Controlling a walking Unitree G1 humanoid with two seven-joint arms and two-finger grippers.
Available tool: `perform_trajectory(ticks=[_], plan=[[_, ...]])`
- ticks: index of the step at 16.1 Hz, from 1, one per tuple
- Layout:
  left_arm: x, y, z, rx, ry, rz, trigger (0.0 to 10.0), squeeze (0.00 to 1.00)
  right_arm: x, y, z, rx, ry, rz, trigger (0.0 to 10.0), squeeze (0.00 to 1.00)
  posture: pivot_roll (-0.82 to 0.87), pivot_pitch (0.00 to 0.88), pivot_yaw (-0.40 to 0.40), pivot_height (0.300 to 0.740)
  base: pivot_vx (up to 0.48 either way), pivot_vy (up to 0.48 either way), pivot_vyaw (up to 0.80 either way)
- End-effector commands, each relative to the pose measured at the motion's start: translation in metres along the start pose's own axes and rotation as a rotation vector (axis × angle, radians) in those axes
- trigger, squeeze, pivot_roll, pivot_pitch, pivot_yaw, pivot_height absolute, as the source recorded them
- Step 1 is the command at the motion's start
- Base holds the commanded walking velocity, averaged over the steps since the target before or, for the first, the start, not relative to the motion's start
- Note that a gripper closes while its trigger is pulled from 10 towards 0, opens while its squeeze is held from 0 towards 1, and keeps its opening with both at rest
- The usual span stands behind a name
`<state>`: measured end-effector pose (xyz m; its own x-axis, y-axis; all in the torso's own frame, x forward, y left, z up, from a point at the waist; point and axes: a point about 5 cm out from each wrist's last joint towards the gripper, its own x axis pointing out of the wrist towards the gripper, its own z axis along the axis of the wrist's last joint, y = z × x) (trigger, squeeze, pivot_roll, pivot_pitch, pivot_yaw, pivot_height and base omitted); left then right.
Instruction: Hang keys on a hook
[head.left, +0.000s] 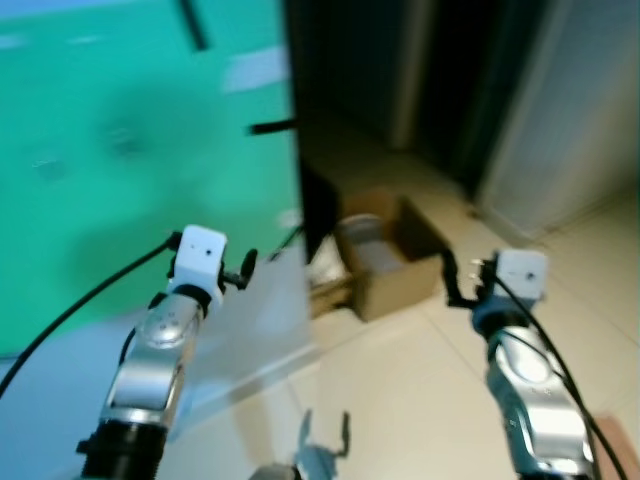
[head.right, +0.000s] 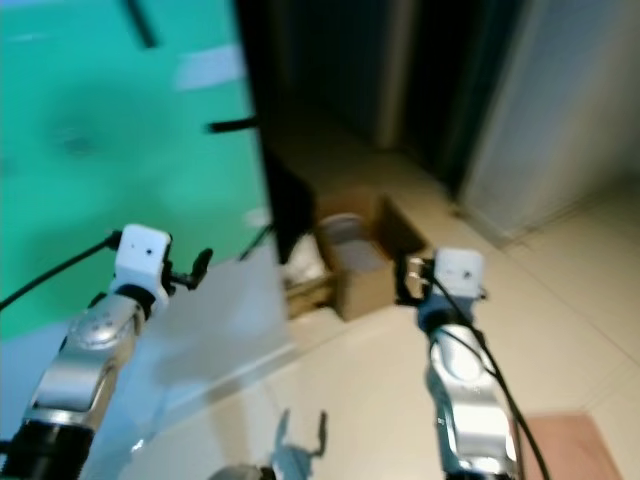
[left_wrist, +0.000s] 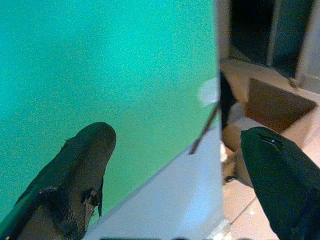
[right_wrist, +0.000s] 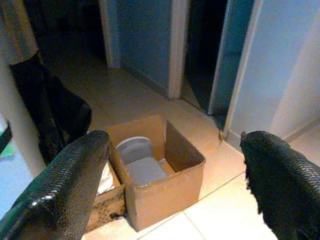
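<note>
I am seeing no keys or hook; both my pincers are released and carrying nothing. My left pincer (left_wrist: 170, 165) is reaching toward the green wall (head.left: 120, 150), my right pincer (right_wrist: 175, 185) is pointing forward in the air, short of the box (right_wrist: 160, 175) on the floor (head.left: 420, 390). A dark doorway (right_wrist: 200, 45) is lying far right.

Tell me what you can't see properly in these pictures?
- Green wall: blurred in both eye views, so the dark marks on it can't be told as hooks.
- Cardboard box: grey things inside, too unclear to name.
- Dark doorway: too dark to see beyond.
- Left gripper and right gripper: open, holding nothing; no keys can be made out.
</note>
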<state>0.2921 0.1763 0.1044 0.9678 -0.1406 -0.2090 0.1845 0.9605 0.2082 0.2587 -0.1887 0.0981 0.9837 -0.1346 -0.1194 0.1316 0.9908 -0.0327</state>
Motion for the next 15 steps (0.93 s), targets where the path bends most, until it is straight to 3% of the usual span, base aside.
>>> perform_trajectory(ticks=[1, 2, 3, 4, 5, 7, 9, 11, 15], plan=[[0.0013, 0.0051, 0.0047, 0.017, -0.018, 0.031, 10.0, 0.00, 0.0007, 0.0032, 0.0008, 0.031, -0.001, 0.012, 10.0, 1.00, -0.05, 0.000, 0.035, 0.740, 0.000, 0.000, 0.80], [0.0013, 0.0072, 0.0060, 0.022, -0.039, 0.084, 10.0, 0.00, 0.0009, 0.0040, 0.0007, 0.035, -0.001, 0.014, 10.0, 1.00, -0.05, 0.000, 0.037, 0.740, 0.000, 0.000, 0.80], [0.0014, 0.0081, 0.0069, 0.028, -0.053, 0.115, 10.0, 0.14, 0.0010, 0.0043, 0.0006, 0.037, 0.000, 0.014, 10.0, 1.00, -0.05, 0.000, 0.037, 0.740, 0.000, 0.000, 0.80], [0.0022, 0.0085, 0.0084, 0.024, -0.083, 0.149, 10.0, 0.50, 0.0010, 0.0047, -0.0002, 0.041, 0.004, 0.007, 10.0, 1.00, -0.05, 0.000, 0.037, 0.740, 0.000, 0.000, 0.80], [0.0025, 0.0086, 0.0086, 0.023, -0.089, 0.154, 10.0, 0.93, 0.0009, 0.0048, -0.0010, 0.042, 0.007, 0.003, 10.0, 1.00, -0.05, 0.000, 0.037, 0.740, 0.000, 0.000, 0.80], [0.0023, 0.0115, 0.0104, 0.021, -0.121, 0.193, 10.0, 1.00, 0.0003, 0.0057, -0.0027, 0.039, 0.008, -0.001, 10.0, 1.00, -0.05, 0.000, 0.036, 0.740, 0.000, 0.000, 0.80], [0.0022, 0.0131, 0.0107, 0.019, -0.135, 0.200, 10.0, 1.00, 0.0007, 0.0066, -0.0025, 0.029, 0.006, 0.006, 10.0, 1.00, -0.05, 0.000, 0.035, 0.740, 0.000, 0.000, 0.80], [0.0023, 0.0047, 0.0020, -0.024, -0.015, 0.041, 10.0, 1.00, 0.0016, 0.0065, -0.0019, 0.027, 0.004, 0.003, 10.0, 1.00, -0.05, 0.000, 0.034, 0.740, 0.000, 0.000, 0.80], [0.0049, 0.0072, 0.0024, -0.036, 0.007, 0.045, 10.0, 1.00, 0.0036, 0.0064, -0.0005, 0.033, 0.004, -0.010, 10.0, 1.00, -0.05, 0.000, 0.039, 0.740, 0.000, 0.000, 0.80]])
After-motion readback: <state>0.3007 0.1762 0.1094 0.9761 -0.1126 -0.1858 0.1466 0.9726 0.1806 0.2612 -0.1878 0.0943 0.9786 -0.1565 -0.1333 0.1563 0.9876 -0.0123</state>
